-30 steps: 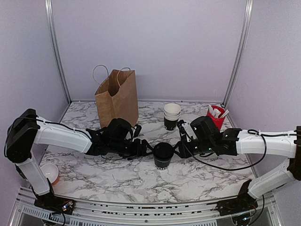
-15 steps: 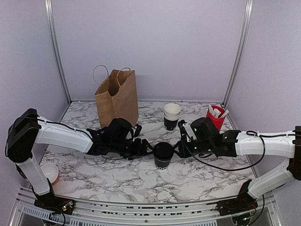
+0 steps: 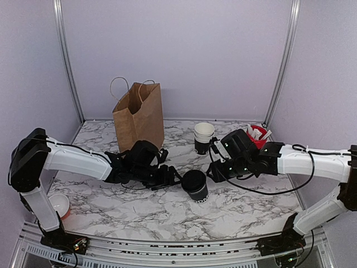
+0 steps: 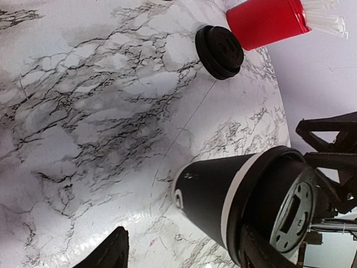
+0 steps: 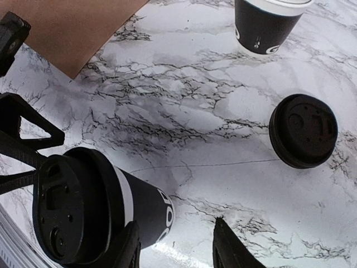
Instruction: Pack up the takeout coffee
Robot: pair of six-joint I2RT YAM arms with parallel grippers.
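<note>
The takeout coffee [image 3: 196, 185], a black paper cup with white print and a black lid, stands mid-table and looks tipped, its base swung right. My left gripper [image 3: 175, 180] is at its left side. In the left wrist view the cup [image 4: 223, 195] lies against one finger [image 4: 254, 251], while the other finger [image 4: 114, 248] is well clear, so this gripper [image 4: 183, 239] is open. My right gripper [image 3: 214, 170] hovers just right of the cup. In the right wrist view the cup [image 5: 111, 206] is beside the left finger [image 5: 131, 248], and the gripper [image 5: 175, 223] is open over bare marble.
A brown paper bag [image 3: 139, 114] stands open at the back left. A stack of lidless cups [image 3: 203, 137] and a red cup of sachets [image 3: 257, 137] are at the back right. A spare black lid [image 5: 304, 131] lies flat near them. A small bowl [image 3: 58, 204] sits off the front left.
My right gripper has pulled back and up, away from the cup, and widened a little. The cup's base has slid right and it now leans. The left arm has barely moved.
</note>
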